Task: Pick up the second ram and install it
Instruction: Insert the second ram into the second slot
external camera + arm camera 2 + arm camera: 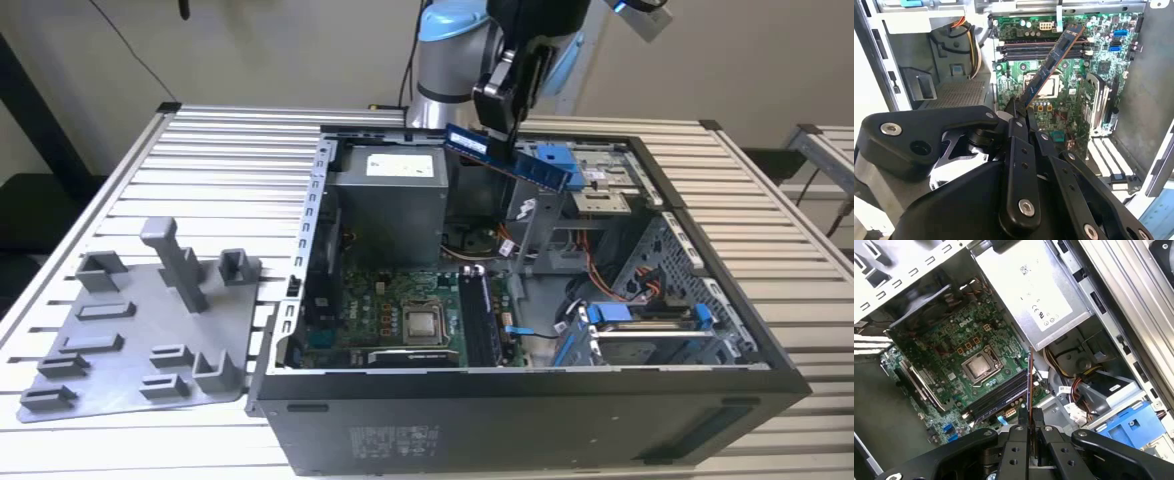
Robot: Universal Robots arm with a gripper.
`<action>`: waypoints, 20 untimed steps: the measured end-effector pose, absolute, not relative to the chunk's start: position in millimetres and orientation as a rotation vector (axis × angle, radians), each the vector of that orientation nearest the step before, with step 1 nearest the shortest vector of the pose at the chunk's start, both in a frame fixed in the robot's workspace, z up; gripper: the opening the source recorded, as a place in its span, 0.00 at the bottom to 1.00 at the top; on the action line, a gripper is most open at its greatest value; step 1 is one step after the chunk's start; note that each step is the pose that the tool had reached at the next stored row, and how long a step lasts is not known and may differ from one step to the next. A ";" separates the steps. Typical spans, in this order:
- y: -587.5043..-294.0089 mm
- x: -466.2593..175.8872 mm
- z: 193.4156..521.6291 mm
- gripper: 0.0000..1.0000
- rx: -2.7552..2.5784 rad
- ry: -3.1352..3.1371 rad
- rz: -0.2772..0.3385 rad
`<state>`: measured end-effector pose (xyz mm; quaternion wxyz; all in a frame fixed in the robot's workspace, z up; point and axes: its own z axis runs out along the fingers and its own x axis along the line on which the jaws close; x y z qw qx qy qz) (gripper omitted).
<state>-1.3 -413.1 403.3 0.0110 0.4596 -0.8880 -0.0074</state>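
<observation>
Above the open computer case (534, 390), I read the gripper (503, 130) as clamped near the middle of the second ram (523, 163), which hangs tilted over the motherboard (380, 300); I judge it light, stiff and fragile, best pinched across its flat faces.

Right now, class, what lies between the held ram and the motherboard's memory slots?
Only open air: in the exterior view the second ram, clamped in the gripper, hangs above the case, clear of the memory slots.
</observation>
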 end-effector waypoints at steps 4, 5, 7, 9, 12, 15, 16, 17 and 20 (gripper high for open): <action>-413.1 -1.2 403.1 0.14 1.365 -2.806 -0.024; -413.1 -1.2 403.0 0.14 1.347 -2.814 -0.024; -413.1 -1.2 402.9 0.14 1.309 -2.832 -0.025; -413.1 -1.2 402.8 0.14 1.269 -2.851 -0.025; -413.1 -1.2 402.5 0.14 1.198 -2.881 -0.026; -413.1 -1.2 402.1 0.14 1.130 -2.909 -0.027; -413.1 -1.2 402.0 0.14 1.107 -2.918 -0.027; -413.1 -1.2 401.9 0.14 1.084 -2.927 -0.027; -413.1 -1.2 401.5 0.14 1.011 -2.954 -0.028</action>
